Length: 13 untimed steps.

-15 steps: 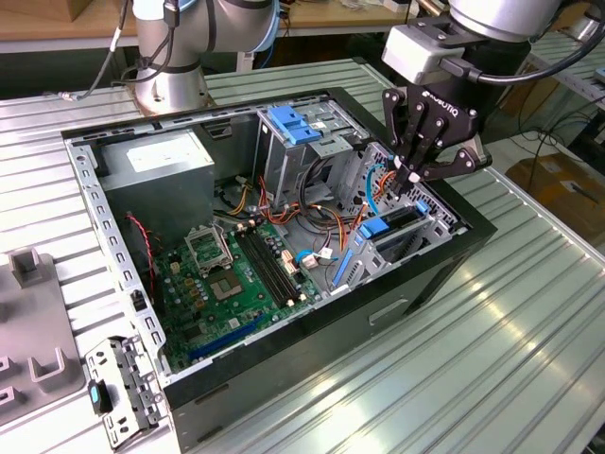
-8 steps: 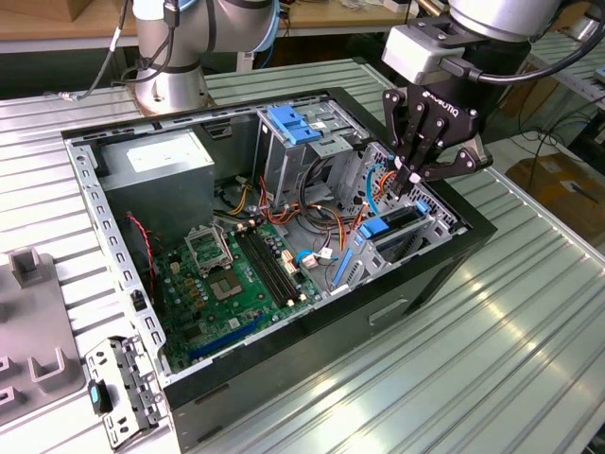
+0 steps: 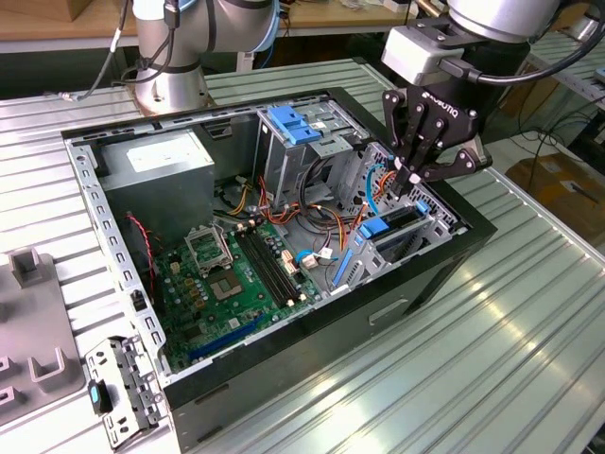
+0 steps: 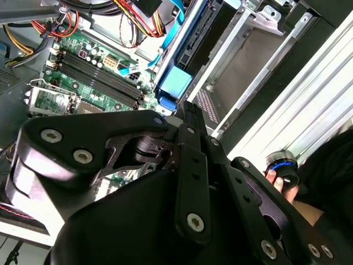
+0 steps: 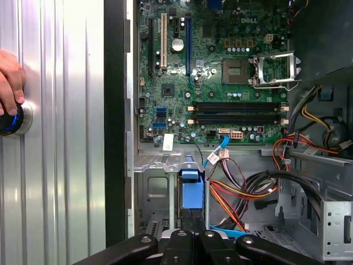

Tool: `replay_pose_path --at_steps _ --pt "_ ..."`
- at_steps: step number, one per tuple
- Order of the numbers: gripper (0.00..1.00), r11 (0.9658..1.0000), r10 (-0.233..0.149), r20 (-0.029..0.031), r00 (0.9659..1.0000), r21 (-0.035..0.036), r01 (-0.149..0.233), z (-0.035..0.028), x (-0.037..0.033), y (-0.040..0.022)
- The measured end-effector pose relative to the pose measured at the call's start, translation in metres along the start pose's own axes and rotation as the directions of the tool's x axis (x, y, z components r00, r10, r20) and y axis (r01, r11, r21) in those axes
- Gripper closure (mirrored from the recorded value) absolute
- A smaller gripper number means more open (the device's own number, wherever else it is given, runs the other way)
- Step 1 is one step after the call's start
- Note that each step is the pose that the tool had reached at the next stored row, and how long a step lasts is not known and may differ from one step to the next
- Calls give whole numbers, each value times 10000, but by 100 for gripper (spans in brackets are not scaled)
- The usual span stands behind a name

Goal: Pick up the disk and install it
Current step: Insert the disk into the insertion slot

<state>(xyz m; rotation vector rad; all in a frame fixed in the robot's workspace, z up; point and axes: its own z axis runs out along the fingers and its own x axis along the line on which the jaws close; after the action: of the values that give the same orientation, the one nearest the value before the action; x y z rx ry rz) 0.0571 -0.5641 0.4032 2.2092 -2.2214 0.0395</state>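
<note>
The disk [image 3: 395, 223] stands on edge in the drive bay at the exterior view's right end of the open computer case [image 3: 463, 248]. It is a dark slab with a blue plastic end [image 3: 373, 228]. My gripper [image 3: 403, 178] hangs just above the disk with its black fingers pinched together, shut on nothing that I can see. In the first wrist view the blue end [image 5: 191, 190] lies just beyond my fingertips [image 5: 194, 238]. In the second wrist view the same blue end [image 4: 175, 83] and the disk's dark edge [image 4: 203, 30] lie past my gripper [image 4: 186, 113].
Inside the case are a green motherboard [image 3: 236, 274], a grey power-supply box [image 3: 156, 168], a grey cage with a blue top [image 3: 298, 128] and loose coloured cables [image 3: 326, 222]. A person's hand [image 5: 10, 77] rests on a blue-lit round button [image 5: 12, 118] on the ribbed metal table [image 3: 492, 369].
</note>
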Motion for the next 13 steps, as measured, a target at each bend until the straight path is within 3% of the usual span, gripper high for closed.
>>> replay_pose_path --at_steps 5,8,13 --pt "89 10000 0 -2 10000 0 0 101 -4 1" --pt "89 10000 0 0 10000 0 0 200 -23 2" --pt "89 10000 0 -2 10000 0 0 216 -24 3"
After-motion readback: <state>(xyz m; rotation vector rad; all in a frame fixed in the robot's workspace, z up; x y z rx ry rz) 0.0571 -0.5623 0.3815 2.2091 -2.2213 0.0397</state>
